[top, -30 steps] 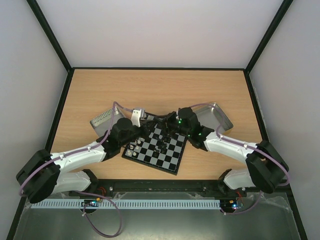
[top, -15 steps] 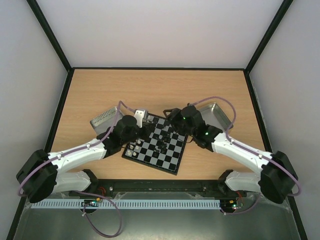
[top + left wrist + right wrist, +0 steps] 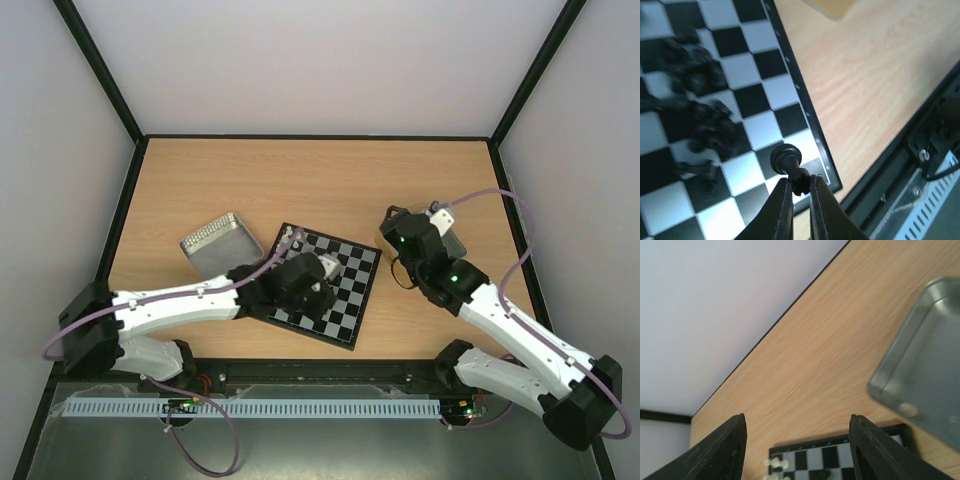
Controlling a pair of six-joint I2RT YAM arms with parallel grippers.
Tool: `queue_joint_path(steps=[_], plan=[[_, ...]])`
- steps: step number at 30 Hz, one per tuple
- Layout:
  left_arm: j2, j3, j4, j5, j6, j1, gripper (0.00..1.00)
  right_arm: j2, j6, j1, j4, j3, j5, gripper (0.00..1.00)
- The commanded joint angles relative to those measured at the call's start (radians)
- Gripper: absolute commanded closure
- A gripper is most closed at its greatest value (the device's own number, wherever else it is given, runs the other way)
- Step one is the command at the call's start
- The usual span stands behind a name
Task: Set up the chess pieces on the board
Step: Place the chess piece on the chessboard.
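The board (image 3: 345, 300) lies at the table's near middle, turned at an angle. My left gripper (image 3: 328, 290) hovers over it, shut on a black chess piece (image 3: 789, 162) held by its top, base tilted up and away, above the squares near the board's corner (image 3: 832, 182). Several black pieces (image 3: 702, 112) lie in a blurred cluster on the board. A few white pieces (image 3: 775, 463) stand at the board's (image 3: 840, 458) far corner. My right gripper (image 3: 393, 220) is off the board's right side, open and empty, its fingers (image 3: 727, 450) wide apart.
A metal tray (image 3: 215, 245) stands left of the board. A second metal tray (image 3: 927, 370) sits right of the board, mostly under my right wrist in the top view; a small pale blurred object (image 3: 908, 410) lies in it. A black rail (image 3: 920, 140) runs past the table's near edge.
My right gripper has opened and drawn back from the board towards the right tray. My left gripper, still shut, has moved right and nearer across the board.
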Motion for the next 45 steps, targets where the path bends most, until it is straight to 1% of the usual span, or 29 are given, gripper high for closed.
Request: queue_joint_path(steps=[1,5,8,12,18,26,34,40,43,45], plan=[[0.126,0.095,-0.161,-0.009,-0.035,-0.105,0.97,-0.077,-0.002,-0.009,-0.187,0.002,0.244,0.46],[0.264,0.204,-0.269,-0.061,-0.033,-0.184,0.98,-0.159,0.021,-0.009,-0.253,-0.018,0.339,0.46],[0.337,0.26,-0.321,-0.072,-0.032,-0.209,0.97,-0.201,0.013,-0.01,-0.258,-0.031,0.356,0.46],[0.394,0.287,-0.341,-0.06,-0.033,-0.217,0.98,-0.212,0.012,-0.011,-0.259,-0.04,0.347,0.46],[0.429,0.302,-0.333,-0.011,-0.018,-0.219,0.98,-0.205,0.003,-0.011,-0.238,-0.055,0.319,0.46],[0.472,0.341,-0.344,0.002,0.005,-0.22,0.97,-0.193,-0.005,-0.011,-0.217,-0.062,0.299,0.46],[0.504,0.358,-0.361,0.002,-0.004,-0.22,0.97,-0.186,-0.011,-0.01,-0.209,-0.067,0.283,0.46],[0.511,0.363,-0.355,0.013,-0.003,-0.22,0.94,-0.183,-0.013,-0.011,-0.204,-0.066,0.274,0.46],[0.511,0.368,-0.355,0.011,-0.003,-0.22,0.89,-0.183,-0.014,-0.011,-0.202,-0.067,0.272,0.46],[0.511,0.372,-0.358,0.009,-0.003,-0.22,0.84,-0.183,-0.015,-0.011,-0.202,-0.067,0.269,0.46]])
